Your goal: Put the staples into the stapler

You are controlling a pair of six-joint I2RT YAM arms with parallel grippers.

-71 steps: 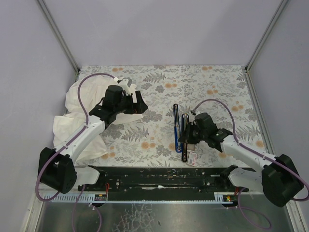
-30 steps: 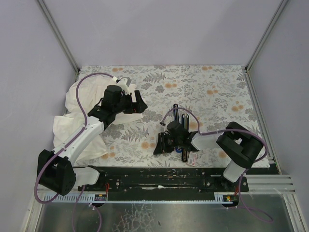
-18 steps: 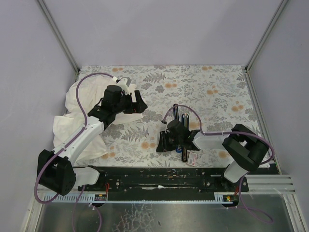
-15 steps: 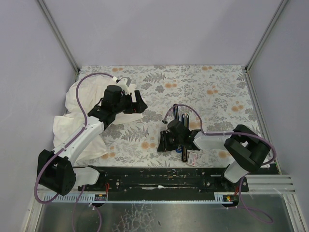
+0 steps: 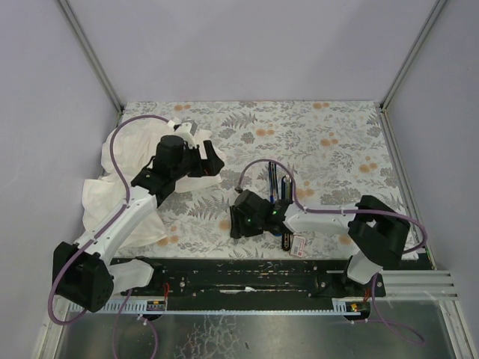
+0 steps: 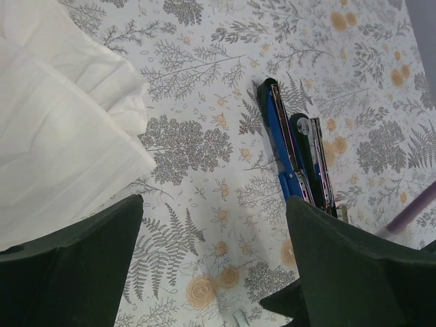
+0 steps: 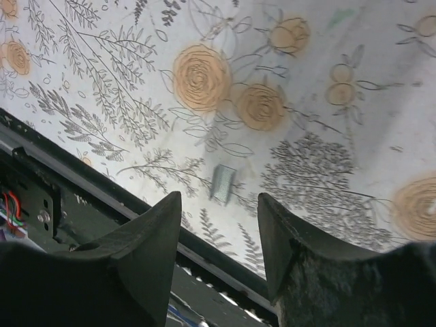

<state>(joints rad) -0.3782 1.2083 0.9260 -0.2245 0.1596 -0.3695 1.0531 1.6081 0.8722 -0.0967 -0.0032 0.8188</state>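
The stapler (image 5: 278,196) lies open on the floral table, its blue half (image 6: 282,146) beside the black half with the metal channel (image 6: 315,158). The white staple box with a red label (image 5: 298,244) lies just right of its near end. A short silvery strip of staples (image 7: 221,184) lies flat near the table's front edge, just ahead of my open, empty right gripper (image 7: 219,201). In the top view that gripper (image 5: 238,224) is left of the stapler. My left gripper (image 5: 212,163) hovers open and empty, far left of the stapler; the strip also shows at the bottom of its view (image 6: 238,317).
A large white cloth (image 5: 112,187) is bunched at the table's left side, also in the left wrist view (image 6: 54,129). A black rail (image 7: 82,197) runs along the table's near edge, close under the right gripper. A purple cable (image 5: 262,166) arcs over the stapler.
My right arm has swung left, from over the stapler's near end to a spot left of it by the front edge. The left gripper has shifted slightly.
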